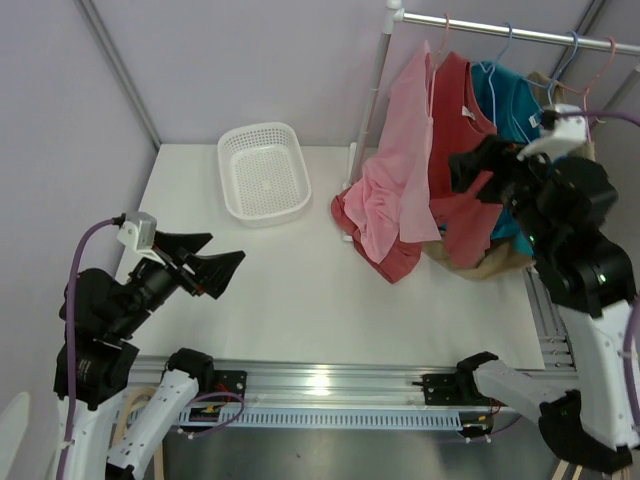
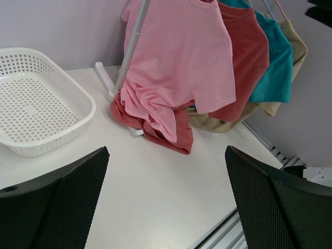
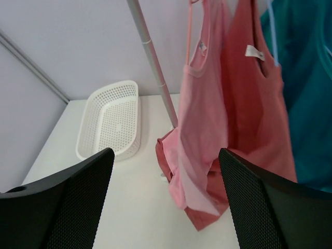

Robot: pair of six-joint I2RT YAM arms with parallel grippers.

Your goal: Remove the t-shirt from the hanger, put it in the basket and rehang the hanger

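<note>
A pink t-shirt (image 1: 405, 170) hangs on a pink hanger (image 1: 440, 35) at the left end of a clothes rail (image 1: 520, 33). Its hem is bunched on the table over a red cloth. It also shows in the left wrist view (image 2: 181, 62) and the right wrist view (image 3: 199, 129). A red t-shirt (image 1: 458, 105), a teal one (image 1: 505, 100) and a tan one hang behind it. My right gripper (image 1: 470, 170) is raised, open and empty, just right of the pink and red shirts. My left gripper (image 1: 205, 268) is open and empty, high over the table's left side.
A white perforated basket (image 1: 263, 172) stands empty at the back left of the white table (image 1: 300, 300). The rack's upright pole (image 1: 375, 80) stands between the basket and the shirts. An aluminium rail runs along the near edge.
</note>
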